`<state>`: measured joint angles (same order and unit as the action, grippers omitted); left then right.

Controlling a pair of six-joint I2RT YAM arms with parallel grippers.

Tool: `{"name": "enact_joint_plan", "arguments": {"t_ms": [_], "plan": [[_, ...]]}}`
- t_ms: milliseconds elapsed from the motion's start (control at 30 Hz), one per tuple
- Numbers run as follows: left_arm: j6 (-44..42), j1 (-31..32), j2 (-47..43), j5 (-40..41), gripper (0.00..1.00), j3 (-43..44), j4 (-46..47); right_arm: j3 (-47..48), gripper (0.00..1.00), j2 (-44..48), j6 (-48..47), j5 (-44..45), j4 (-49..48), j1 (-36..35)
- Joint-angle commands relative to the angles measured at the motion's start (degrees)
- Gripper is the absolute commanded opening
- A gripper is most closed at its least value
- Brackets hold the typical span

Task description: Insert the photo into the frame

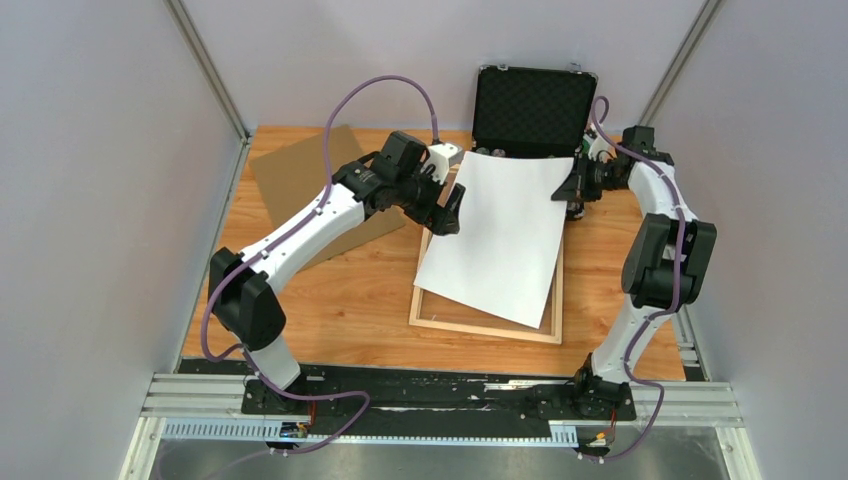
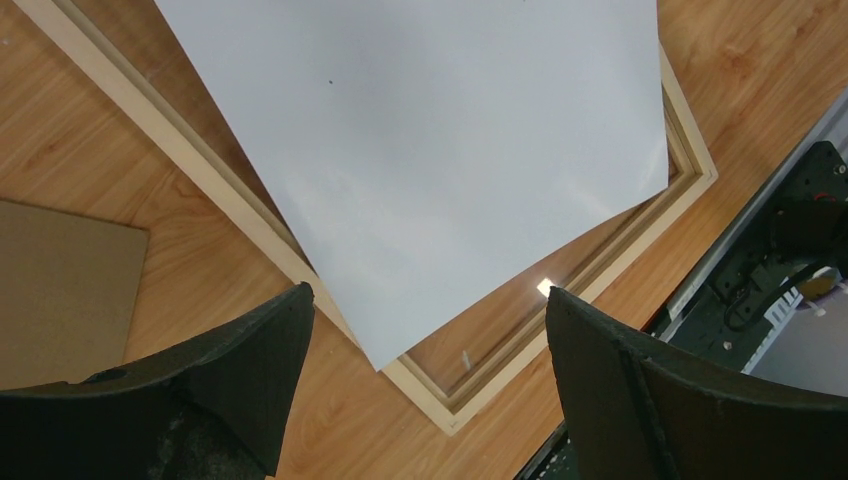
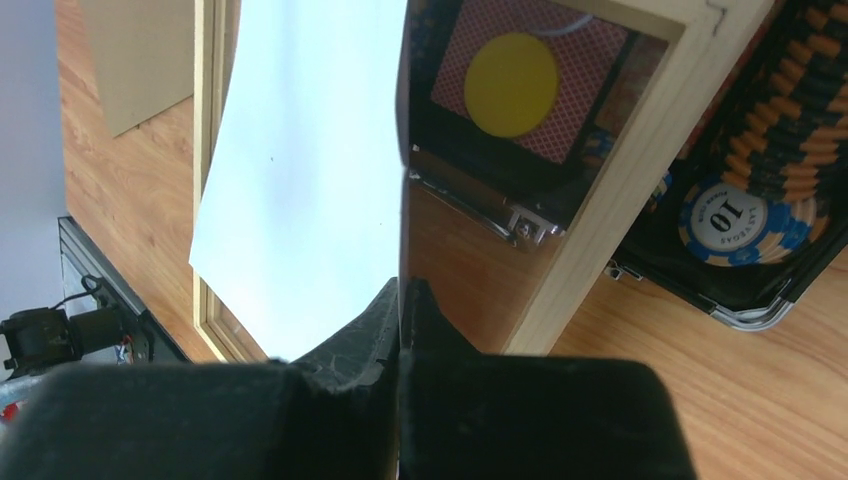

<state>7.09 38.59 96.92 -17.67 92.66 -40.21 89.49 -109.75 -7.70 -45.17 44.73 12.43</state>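
The right gripper (image 3: 402,300) is clamped flat on the far right edge of the photo (image 1: 500,230), while the left gripper (image 1: 448,210) hangs with its jaws wide and empty over the photo's left side, touching nothing that I can see.

Nearest, the frame (image 1: 480,328) lies with its near end on the table (image 1: 330,300) and its far end propped over the open case, its near rail bare. The photo lies white back up and skewed across it: the near right corner sits inside the near rail, and the near left corner overhangs the left rail. Farther back the sheet rises toward the right gripper's pinch, clear of the pane.

The print looks light and limp, so held by one edge it will likely sag and swing, and a hard pinch could crease it. Its smooth back may slide easily on the pane, which helps squaring it up. A good second hold would be the left margin near the far corner, gripped by the thin edge only.

Under the frame's far end stands the open black case (image 1: 530,105); the brown backing board (image 1: 300,170) lies far left.
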Motion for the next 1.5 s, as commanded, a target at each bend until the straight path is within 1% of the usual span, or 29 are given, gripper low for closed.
{"name": "enact_joint_plan", "arguments": {"t_ms": [0,500,767,967,1200,1467], "plan": [[-1.7,-0.3,0.3,0.4,0.93,2.0,-0.5,5.9,0.0,-1.9,-5.8,-3.0,5.4,-0.1],[-2.2,-0.4,1.4,1.6,0.93,2.0,-0.2,13.3,0.0,-8.2,-18.4,-4.3,16.1,-0.8],[-2.9,-0.4,2.6,3.0,0.93,2.7,-0.6,18.7,0.0,-11.0,-22.7,-4.3,18.7,-1.0],[-3.2,-0.4,2.9,3.9,0.93,2.9,-0.7,23.3,0.0,-13.7,-23.4,-4.6,20.0,-2.2],[-3.2,-0.4,2.9,3.9,0.93,2.6,-0.6,24.0,0.0,-14.3,-26.5,-4.7,22.8,-3.1],[-3.2,-0.4,3.1,3.9,0.93,2.0,-0.3,22.2,0.0,-13.5,-29.0,-4.9,24.7,-3.2]]}}
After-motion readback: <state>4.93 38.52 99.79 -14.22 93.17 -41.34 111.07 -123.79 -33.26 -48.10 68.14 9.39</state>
